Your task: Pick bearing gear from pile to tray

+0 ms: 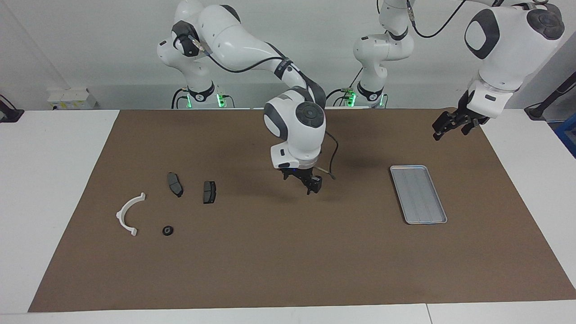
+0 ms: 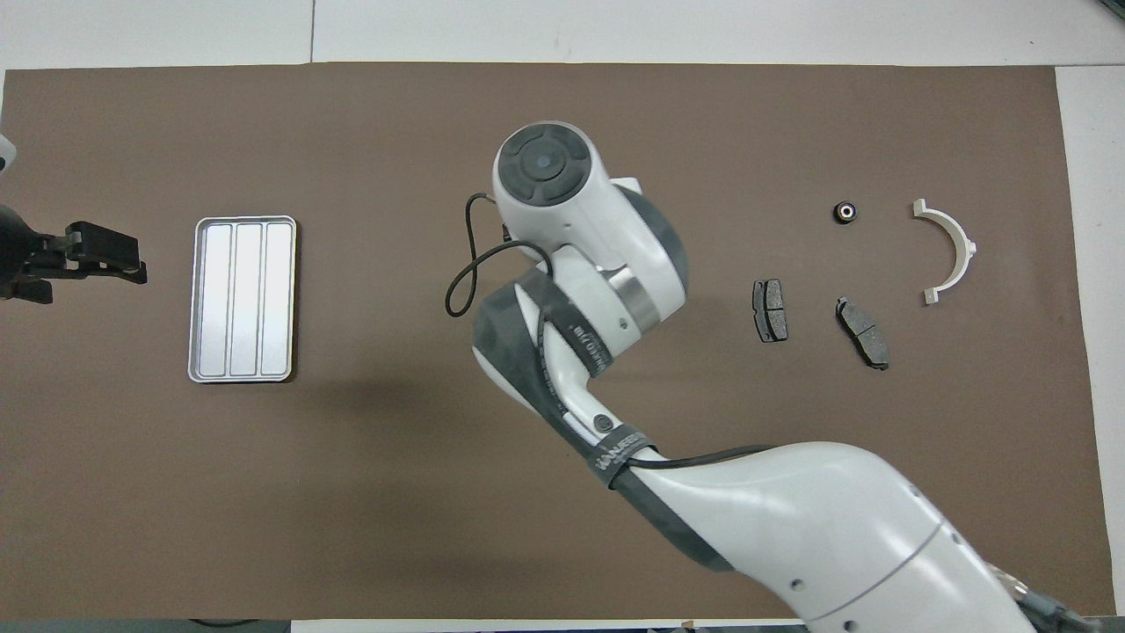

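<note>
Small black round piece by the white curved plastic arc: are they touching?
Apart. In the overhead view, brown mat shows plainly between the small black round piece and the white curved plastic arc.

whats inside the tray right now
Nothing shows in the tray: its ribbed bottom is bare in the overhead view, with no part of it covered. The small black round piece lies on the mat among the pile toward the right arm's end.
</note>
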Controlling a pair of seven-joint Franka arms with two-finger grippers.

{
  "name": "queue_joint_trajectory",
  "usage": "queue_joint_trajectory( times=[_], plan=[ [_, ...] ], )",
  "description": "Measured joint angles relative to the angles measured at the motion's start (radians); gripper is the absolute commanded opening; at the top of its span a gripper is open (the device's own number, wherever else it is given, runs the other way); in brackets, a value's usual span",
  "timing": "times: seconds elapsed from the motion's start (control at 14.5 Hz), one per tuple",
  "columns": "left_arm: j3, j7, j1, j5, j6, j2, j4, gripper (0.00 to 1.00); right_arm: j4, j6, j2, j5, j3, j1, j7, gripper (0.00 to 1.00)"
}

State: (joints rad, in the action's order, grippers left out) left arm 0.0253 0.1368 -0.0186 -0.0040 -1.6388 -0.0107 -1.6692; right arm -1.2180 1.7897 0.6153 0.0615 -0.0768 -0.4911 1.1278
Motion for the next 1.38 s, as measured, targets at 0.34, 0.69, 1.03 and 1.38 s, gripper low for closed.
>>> queue_joint_trajectory(
  times=[0.34, 0.69, 1.03, 1.38],
  plan=[
    [0.006, 0.000, 0.023, 0.000, 0.002, 0.000, 0.000, 1.00, 0.002, -0.206, -0.162, -0.015, 0.000, 0.249, -0.650, 1.00],
    [0.014, 0.245, 0.185, -0.004, -0.157, -0.008, -0.055, 1.00, -0.121, -0.134, -0.196, -0.015, 0.000, 0.480, -1.091, 1.00],
    [0.020, 0.590, 0.430, -0.004, -0.356, -0.161, -0.086, 1.00, -0.447, 0.233, -0.260, -0.013, 0.000, 0.549, -1.150, 1.00],
    [0.016, 0.748, 0.556, -0.003, -0.527, -0.373, -0.085, 1.00, -0.516, 0.371, -0.211, 0.001, 0.003, 0.564, -1.126, 1.00]
  ],
)
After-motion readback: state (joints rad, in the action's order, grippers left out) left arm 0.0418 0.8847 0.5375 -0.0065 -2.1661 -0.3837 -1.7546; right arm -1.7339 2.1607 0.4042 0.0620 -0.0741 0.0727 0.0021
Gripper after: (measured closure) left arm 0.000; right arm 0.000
